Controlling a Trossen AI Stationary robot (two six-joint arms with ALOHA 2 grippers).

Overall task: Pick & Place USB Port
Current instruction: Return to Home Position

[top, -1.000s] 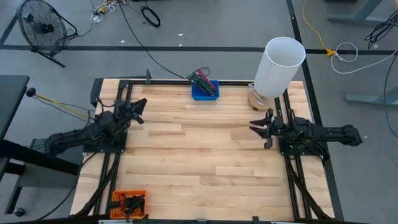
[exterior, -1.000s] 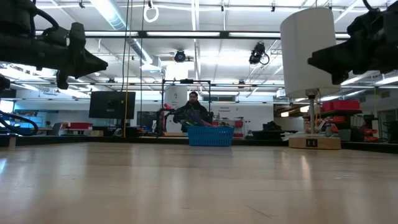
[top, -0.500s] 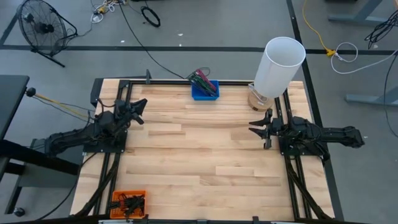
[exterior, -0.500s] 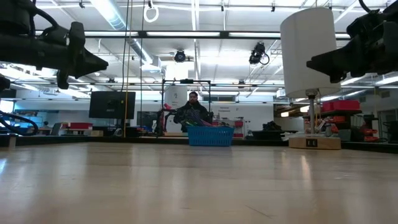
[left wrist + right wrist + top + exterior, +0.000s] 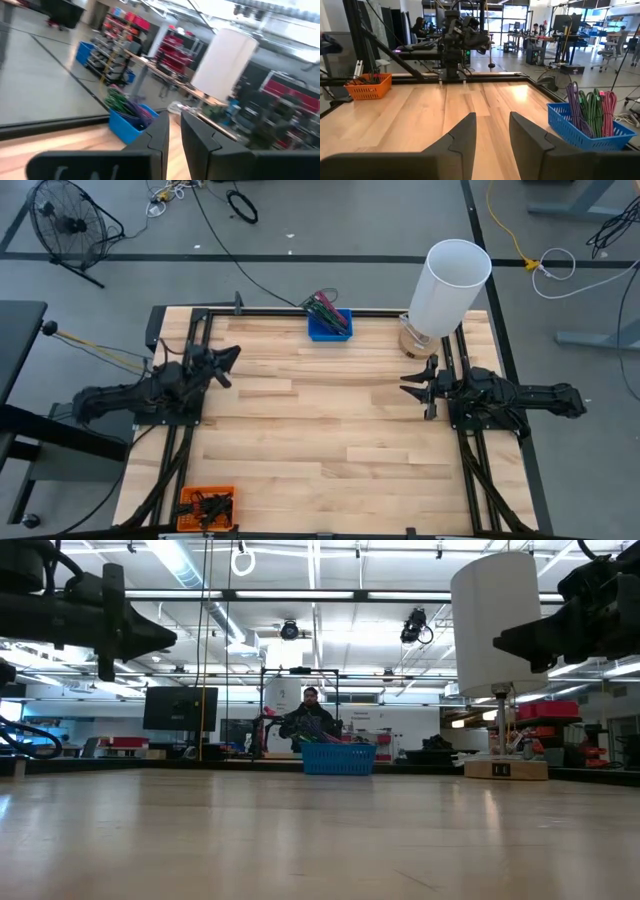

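Left gripper (image 5: 230, 360): held raised over the left-centre of the high view, pointing inward. In its wrist view the fingers are parted by only a narrow slit, and nothing is gripped.
Right gripper (image 5: 408, 380): held at the right-centre of the high view, facing the left arm. Its fingers are set wider apart, and nothing is held between them.
Black charger cables (image 5: 210, 508): seen as a dark tangle inside the orange basket (image 5: 205, 490). They cannot be counted.
Orange basket: set at the lower-left corner of the table (image 5: 320, 430), beside the left arm's base. This is judged to put the drop point within that arm's easy reach.
Blue basket (image 5: 325, 335): placed at the top-centre edge and filled with green, purple and pink cables (image 5: 328, 305). It is judged to be a bin that either arm can reach.
White cylinder (image 5: 450, 285): stood on a wooden base at the upper right, off the central boards.
Stage: with both grippers empty and held at the sides, the placing is judged complete. The arms are judged to be at or near their rest poses.
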